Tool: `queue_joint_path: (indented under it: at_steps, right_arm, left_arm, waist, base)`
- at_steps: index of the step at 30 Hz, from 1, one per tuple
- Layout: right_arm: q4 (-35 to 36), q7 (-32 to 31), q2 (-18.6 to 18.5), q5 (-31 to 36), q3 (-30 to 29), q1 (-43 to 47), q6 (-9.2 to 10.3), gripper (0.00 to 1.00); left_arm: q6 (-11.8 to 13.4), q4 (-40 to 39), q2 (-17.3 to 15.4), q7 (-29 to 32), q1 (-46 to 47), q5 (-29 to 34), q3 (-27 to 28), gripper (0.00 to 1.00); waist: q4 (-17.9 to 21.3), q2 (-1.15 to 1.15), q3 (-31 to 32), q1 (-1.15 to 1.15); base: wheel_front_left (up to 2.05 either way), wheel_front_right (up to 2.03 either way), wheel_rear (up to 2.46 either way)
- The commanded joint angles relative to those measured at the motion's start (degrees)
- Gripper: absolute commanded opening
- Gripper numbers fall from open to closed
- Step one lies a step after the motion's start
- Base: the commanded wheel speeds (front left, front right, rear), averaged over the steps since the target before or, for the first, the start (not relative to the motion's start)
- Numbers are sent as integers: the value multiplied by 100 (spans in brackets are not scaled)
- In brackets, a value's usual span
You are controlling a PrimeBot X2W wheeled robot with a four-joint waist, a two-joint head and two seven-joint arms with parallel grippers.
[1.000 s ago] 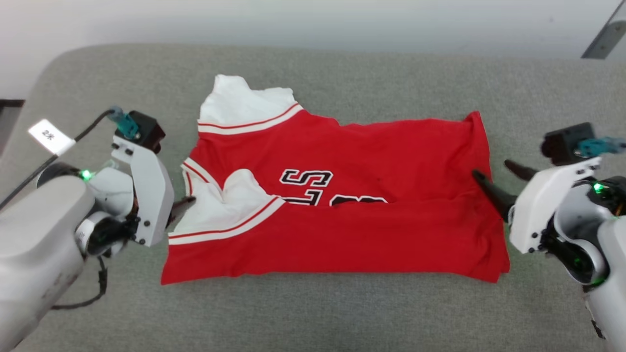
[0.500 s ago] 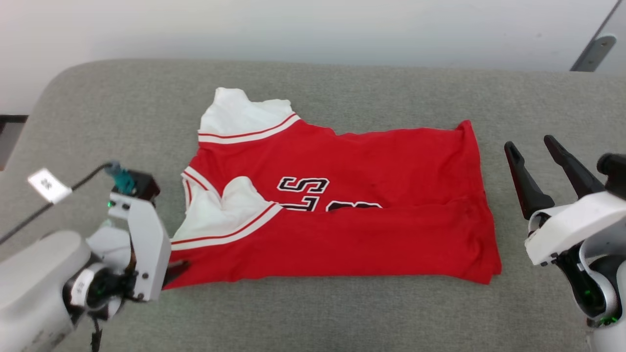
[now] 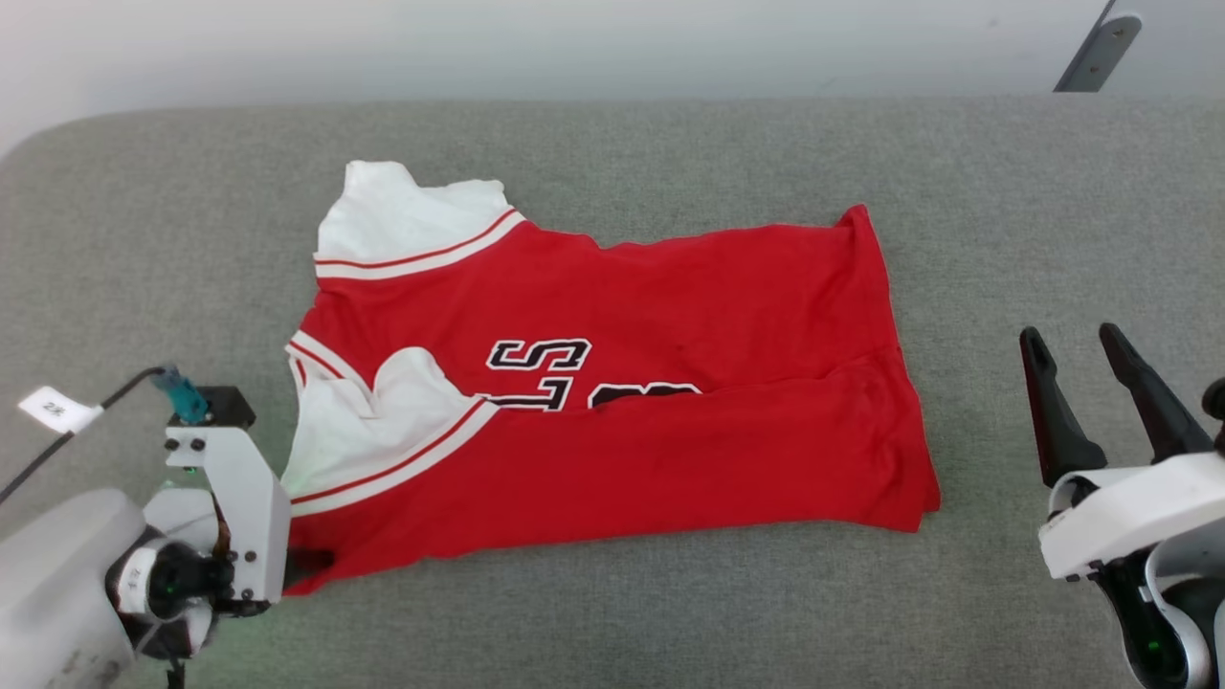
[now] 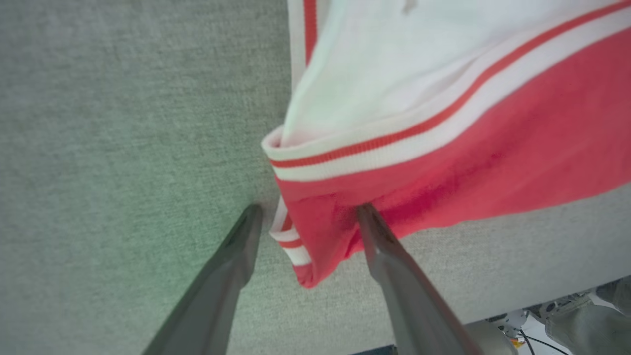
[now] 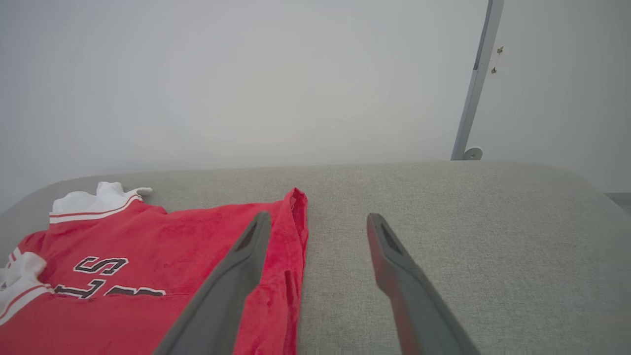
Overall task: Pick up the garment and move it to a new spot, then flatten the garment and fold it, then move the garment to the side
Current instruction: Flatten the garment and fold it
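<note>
Looking down from the head, the garment (image 3: pixel 612 383) lies flat on the grey surface (image 3: pixel 670 622), its long axis running left to right, white sleeves and collar toward the robot's left, hem toward its right; the near half seems doubled over the far half, since the black lettering is cut off along a crease; the left gripper (image 3: pixel 311 563) sits at the cloth's near-left corner, its tips mostly hidden behind its own white housing; the right gripper (image 3: pixel 1070 335) stands with jaws spread, well apart from the hem, over bare surface; from the left wrist, the fingers (image 4: pixel 394 266) are spread and straddle that corner, one on the grey surface just beside the striped trim, the other on or just over the red cloth, nothing clamped; from the right wrist, the jaws are wide and empty, the hem edge showing behind one finger, bare surface beyond the other; the left arm looks the nearer one, and closing on the corner between its fingers would let it hold that end of the near edge while the right gripper comes to the other, so both can move it together.
</note>
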State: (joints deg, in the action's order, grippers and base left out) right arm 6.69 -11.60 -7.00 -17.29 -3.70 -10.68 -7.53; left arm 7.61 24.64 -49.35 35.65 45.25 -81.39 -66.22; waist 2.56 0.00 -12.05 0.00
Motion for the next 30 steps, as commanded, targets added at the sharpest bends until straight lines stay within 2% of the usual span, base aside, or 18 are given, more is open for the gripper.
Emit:
queue_joint_path:
  at_steps: [1,2,3,8,19,26,27,28,29,30]
  right_arm:
    - [67,59,14,74,-51,82,9,100]
    - [82,55,53,68,-82,126,9,100]
    - [108,81,74,77,-107,166,9,100]
    - [25,-118,145,99,-148,254,9,100]
    - [-690,-2007,-42,-243,175,30,9,100]
    - [-1196,-2832,-119,-228,303,-135,9,100]
    - [-1274,-2942,-135,-220,344,-130,9,62]
    - [-1344,-3043,-152,-217,391,-149,9,4]
    - [-1384,-3111,-157,-240,418,-162,9,0]
    - [-1409,-3146,-170,-234,411,-182,9,0]
  left_arm:
    - [-64,101,167,28,-164,-47,-73,57]
    - [-108,162,224,20,-184,-91,-61,16]
    - [-143,216,279,13,-202,-122,-55,0]
    - [-350,375,440,21,-171,-109,-88,0]
    - [-565,420,758,-134,147,97,-70,0]
    - [-629,448,909,-197,217,172,-102,0]
    - [-643,452,931,-186,222,177,-109,0]
    - [-657,455,945,-197,215,174,-110,0]
    - [-663,457,955,-199,210,171,-107,0]
    - [-669,461,967,-211,205,173,-110,0]
  waist:
    - [45,0,-55,0]
    - [52,0,-66,0]
    - [56,0,-75,0]
    - [41,0,-114,0]
    - [-222,0,-327,0]
    - [-413,0,-385,0]
    - [-440,0,-386,0]
    - [-456,0,-384,0]
    - [-470,0,-381,0]
    - [-486,0,-374,0]
  base:
    - [0,0,0]
    - [0,0,0]
    - [0,0,0]
    - [0,0,0]
    - [0,0,0]
    - [0,0,0]
    - [0,0,0]
    - [0,0,0]
    - [0,0,0]
    - [0,0,0]
